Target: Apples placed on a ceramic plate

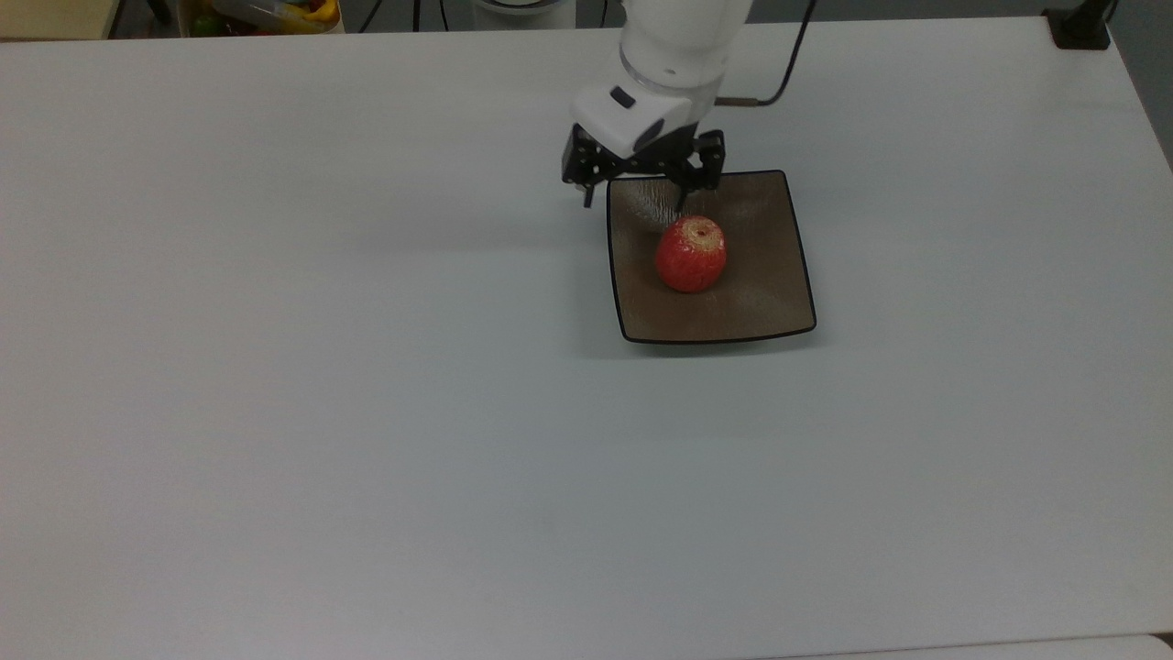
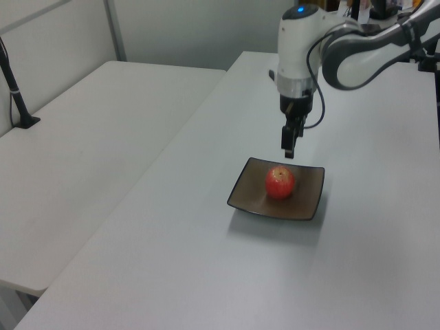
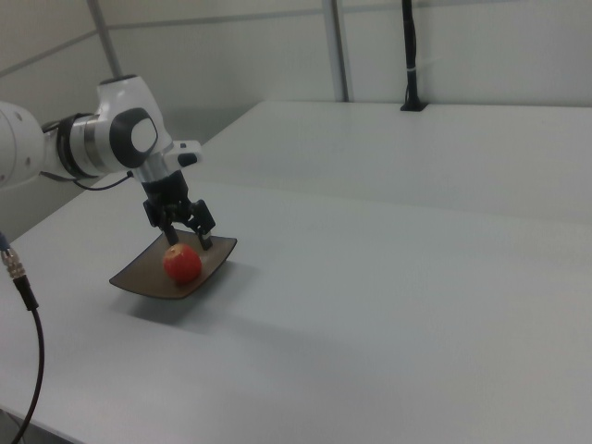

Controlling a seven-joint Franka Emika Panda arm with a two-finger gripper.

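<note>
One apple (image 1: 691,254) sits on plate (image 1: 774,302); claw (image 1: 634,197) spread wide, empty above.

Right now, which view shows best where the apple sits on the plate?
The top view: the apple sits near the middle of the plate. The left view and right view show it at a slant.

Top view overhead; side views probably face oppositely.

Open claw (image 3: 188,236) hovers above apple (image 3: 182,264) on plate (image 3: 139,276).
</note>
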